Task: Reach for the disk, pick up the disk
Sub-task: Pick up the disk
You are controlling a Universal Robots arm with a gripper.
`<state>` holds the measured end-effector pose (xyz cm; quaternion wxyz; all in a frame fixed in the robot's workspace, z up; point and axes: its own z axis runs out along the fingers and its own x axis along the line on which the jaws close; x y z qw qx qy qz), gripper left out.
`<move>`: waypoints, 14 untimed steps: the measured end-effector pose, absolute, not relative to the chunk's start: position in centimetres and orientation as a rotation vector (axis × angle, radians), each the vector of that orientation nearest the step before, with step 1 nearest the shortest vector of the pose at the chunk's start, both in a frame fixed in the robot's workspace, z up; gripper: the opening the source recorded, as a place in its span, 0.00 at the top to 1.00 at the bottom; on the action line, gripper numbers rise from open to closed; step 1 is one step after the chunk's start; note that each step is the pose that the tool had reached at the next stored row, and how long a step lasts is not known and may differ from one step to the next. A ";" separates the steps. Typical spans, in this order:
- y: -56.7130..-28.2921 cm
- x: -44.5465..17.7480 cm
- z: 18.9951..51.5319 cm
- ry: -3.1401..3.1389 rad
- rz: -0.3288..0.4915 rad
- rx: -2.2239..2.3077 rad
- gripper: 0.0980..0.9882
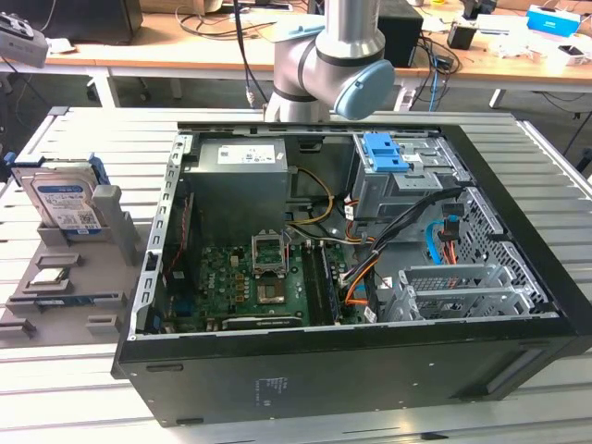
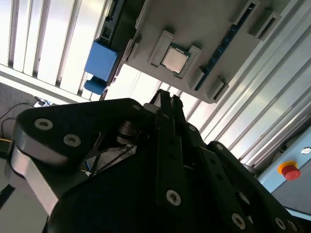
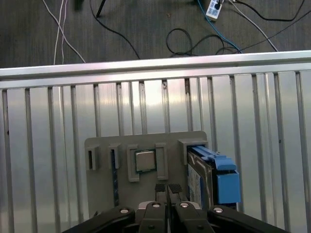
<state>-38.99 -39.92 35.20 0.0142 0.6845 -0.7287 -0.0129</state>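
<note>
- Counter [image 1: 83, 139]: slatted aluminium, carrying everything below.
- Computer case [image 1: 370, 370]: open, lying on its side, filling the middle of the exterior view.
- My arm [image 1: 333, 65]: behind the case, rising out of the exterior view.
- Grey holder [image 3: 102, 194]: a flat tray with pockets, just beside the case on the exterior view's left. I hang above it, looking down.
- Disk [image 3: 201, 177]: standing on edge in the holder's end slot, blue caddy around it, label face upright. It is apart from me and untouched.
- End effector [image 3: 167, 188]: fingers drawn narrow, tips nearly meeting, nothing between them. It is above the holder's near edge, roughly in line with the chip pocket.
- Governing relation: the disk lies one pocket sideways from my fingertips and lower. Its long top edge appears to run parallel to the slit between my fingers, so closing would cross its thin dimension.
- Processor chip [image 3: 144, 161]: in the square pocket, between the disk's slot and the narrower slots.
</note>
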 end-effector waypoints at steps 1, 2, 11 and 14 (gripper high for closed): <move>-39.9 -39.0 35.2 -2.269 -0.040 2.131 0.92; -39.9 -39.0 35.2 -2.269 -0.040 2.131 0.85; -39.8 -39.0 35.2 -2.269 -0.040 2.131 0.50; -39.2 -39.0 35.2 -2.269 -0.040 2.131 0.50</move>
